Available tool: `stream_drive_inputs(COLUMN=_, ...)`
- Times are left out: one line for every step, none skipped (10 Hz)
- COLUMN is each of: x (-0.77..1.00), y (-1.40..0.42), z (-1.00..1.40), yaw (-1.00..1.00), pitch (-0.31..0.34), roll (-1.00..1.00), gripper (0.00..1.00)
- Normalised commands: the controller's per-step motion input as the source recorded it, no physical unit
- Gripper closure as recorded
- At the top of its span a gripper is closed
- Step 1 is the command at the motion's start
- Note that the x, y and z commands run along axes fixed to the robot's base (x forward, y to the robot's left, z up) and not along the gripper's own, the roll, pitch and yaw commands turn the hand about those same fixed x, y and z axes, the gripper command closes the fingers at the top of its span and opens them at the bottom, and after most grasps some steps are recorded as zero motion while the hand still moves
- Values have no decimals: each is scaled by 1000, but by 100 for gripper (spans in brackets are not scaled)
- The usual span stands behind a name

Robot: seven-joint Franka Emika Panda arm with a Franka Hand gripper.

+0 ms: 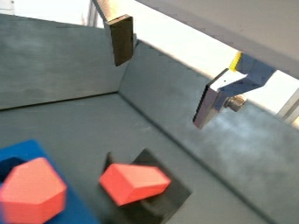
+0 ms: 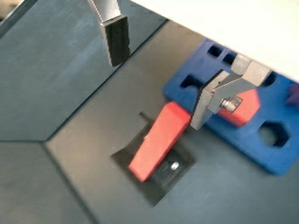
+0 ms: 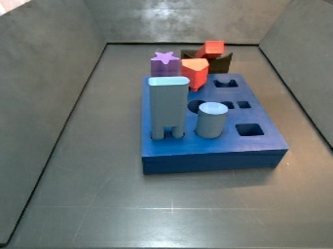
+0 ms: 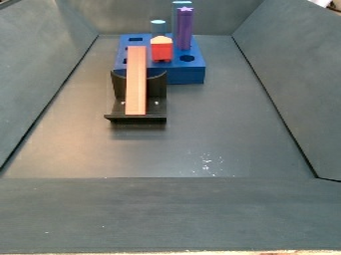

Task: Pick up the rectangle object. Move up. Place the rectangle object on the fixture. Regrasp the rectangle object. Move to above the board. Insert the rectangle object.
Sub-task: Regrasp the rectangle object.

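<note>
The rectangle object (image 2: 160, 138) is a long red block that lies tilted on the fixture (image 2: 170, 172), one end raised against the dark bracket. In both side views the rectangle object (image 4: 138, 80) rests on the fixture (image 4: 156, 101), beside the blue board (image 4: 188, 70). My gripper (image 2: 162, 70) hangs above them, open, with nothing between its fingers (image 2: 114, 39). In a wrist view the block's square end (image 1: 135, 181) shows below my gripper (image 1: 163, 70), apart from it. The gripper does not show in either side view.
The board (image 3: 215, 156) carries a light-blue arch block (image 3: 166, 109), a light-blue cylinder (image 3: 212, 121), a purple star piece (image 3: 164, 60) and a short red peg (image 3: 196, 70). Grey walls enclose the floor on all sides.
</note>
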Motion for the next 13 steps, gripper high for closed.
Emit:
stream_drive_inputs(x=74, y=-36, z=0, yaw=49, pitch=77, roll=1000, gripper=0)
stream_drive_inputs(x=82, y=-40, z=-2, yaw=55, pitch=92, roll=1000, gripper=0)
stream_drive_inputs(x=95, y=-44, z=-7, yaw=80, pitch=137, roll=1000, gripper=0)
stream_drive_inputs(x=97, y=-44, z=-10, yaw=97, pitch=157, roll=1000, gripper=0)
stream_drive_inputs(x=102, y=-50, z=-6, yaw=135, pitch=180, roll=898, gripper=0)
stream_drive_inputs(x=105, y=-49, z=-8, yaw=154, pitch=174, roll=712, gripper=0)
stream_drive_inputs(x=105, y=-54, z=-12, yaw=181, pitch=153, roll=465, gripper=0)
stream_drive_inputs(x=103, y=-45, z=-3, yaw=194, pitch=130, roll=302, gripper=0)
stream_drive_inputs(x=87, y=-36, z=4, yaw=203, pitch=84, roll=194, gripper=0)
stream_drive_inputs(x=82, y=-40, z=-1, yaw=201, pitch=62, roll=174, gripper=0)
stream_drive_inputs(x=30, y=48, z=-1000, yaw=118, pitch=41, roll=142, gripper=0)
stream_drive_inputs(x=32, y=47, z=-1000, yaw=107, pitch=30, roll=137, gripper=0)
stream_drive_inputs(x=45, y=45, z=-1000, yaw=99, pitch=-14, roll=121, gripper=0)
